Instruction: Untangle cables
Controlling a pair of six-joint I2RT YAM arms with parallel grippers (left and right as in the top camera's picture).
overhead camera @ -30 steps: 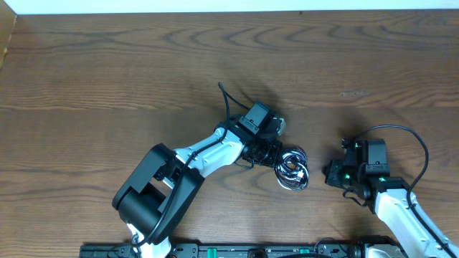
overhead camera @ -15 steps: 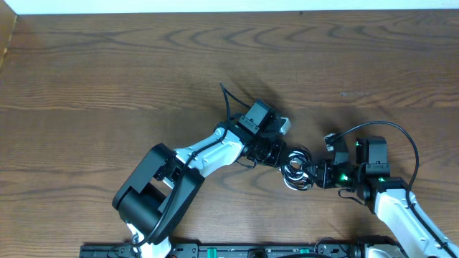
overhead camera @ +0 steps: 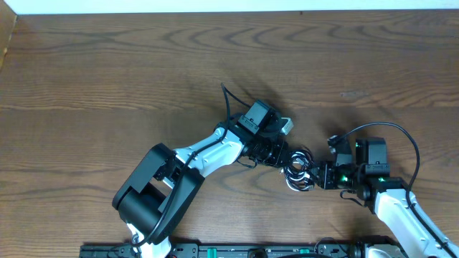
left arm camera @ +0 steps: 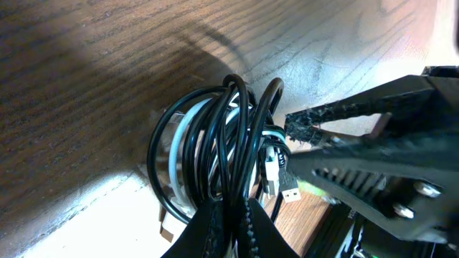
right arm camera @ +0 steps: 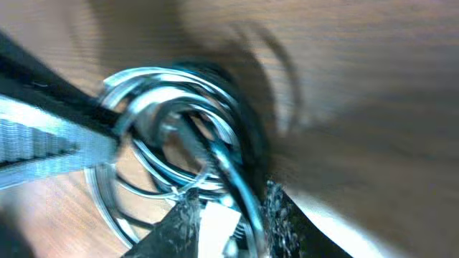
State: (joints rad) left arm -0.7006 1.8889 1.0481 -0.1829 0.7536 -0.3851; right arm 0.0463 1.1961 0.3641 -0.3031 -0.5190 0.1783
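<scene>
Cables (overhead camera: 297,172): a tight coil of black and white cords held up just above the table (overhead camera: 107,72), right of its middle, between the two arms. In the left wrist view you see the left gripper (left arm camera: 231,215) closed on several strands at the coil's near edge. This probably anchors the bundle, so that a pull from the other side opens it instead of dragging it. The right gripper (right arm camera: 231,211) meets the coil from the opposite side. Its fingers stand a little apart with a dark strand running between them, but that view is blurred and you cannot tell whether they pinch it. A small plug end (left arm camera: 290,193) hangs free among the loops. Expect the loops to tighten if you pull before one strand is singled out.
</scene>
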